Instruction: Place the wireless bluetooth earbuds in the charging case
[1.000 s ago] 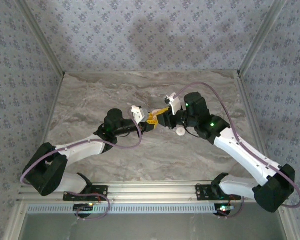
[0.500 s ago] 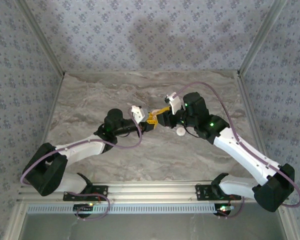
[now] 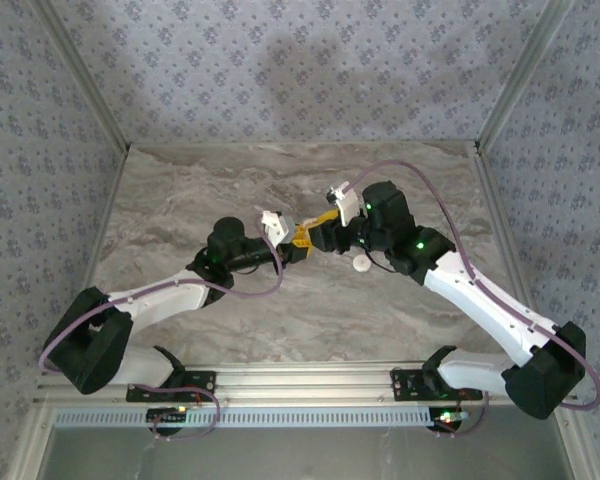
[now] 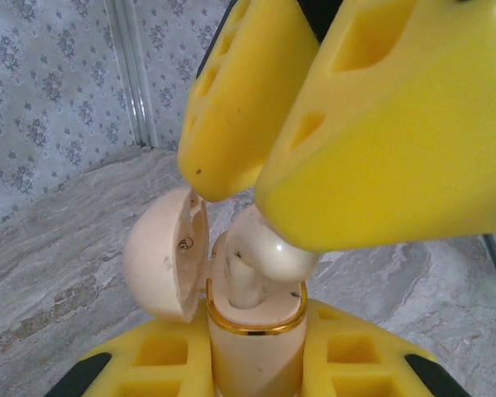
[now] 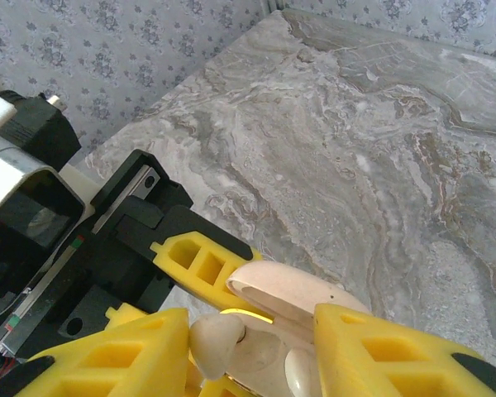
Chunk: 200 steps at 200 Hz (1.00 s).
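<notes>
Left jaws clamping case (image 4: 252, 351) upright, steadying it for loading; right jaws standing part-open, loose around earbud (image 4: 269, 248) resting inside

One cream egg-shaped plastic charging case (image 4: 252, 347) (lid hinged open), two whitish bean-sized plastic earbuds (image 5: 217, 343), one small white round puck (image 3: 361, 263) on the grey marble-patterned tabletop (image 3: 180, 205).

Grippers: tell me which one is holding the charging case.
The left gripper: its yellow fingers are clamped on the case below the gold rim. The right gripper stands open above it, over an earbud sitting in the case's mouth.
</notes>
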Tool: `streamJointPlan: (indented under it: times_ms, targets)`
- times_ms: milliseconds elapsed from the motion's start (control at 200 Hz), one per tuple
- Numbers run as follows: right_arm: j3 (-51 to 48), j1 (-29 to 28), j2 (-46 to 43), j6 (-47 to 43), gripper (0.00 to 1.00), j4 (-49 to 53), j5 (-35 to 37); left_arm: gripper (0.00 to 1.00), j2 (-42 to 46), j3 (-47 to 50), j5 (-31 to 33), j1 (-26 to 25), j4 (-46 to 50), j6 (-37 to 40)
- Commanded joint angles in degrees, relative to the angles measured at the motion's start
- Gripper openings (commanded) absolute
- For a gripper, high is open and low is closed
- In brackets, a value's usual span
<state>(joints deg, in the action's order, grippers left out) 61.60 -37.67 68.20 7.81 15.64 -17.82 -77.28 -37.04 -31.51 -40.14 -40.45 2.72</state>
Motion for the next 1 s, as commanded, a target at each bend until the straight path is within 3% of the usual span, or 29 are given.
streamJointPlan:
  times_ms: [0, 440, 994]
  targets:
    - [1.6, 0.1, 0.4, 0.3, 0.47, 0.8, 5.5, 0.17, 2.5, -1.8, -3.7, -0.6, -3.2, 0.2]
    - [0.9, 0.5, -0.8, 0.8, 0.52, 1.3, 8.8, 0.17, 2.7, -1.8, -3.7, -0.6, -2.9, 0.5]
    - [-0.4, 1.7, -2.7, -0.4, 0.62, -1.0, 1.7, 0.17, 2.6, -2.1, -3.9, -0.6, -2.8, 0.6]
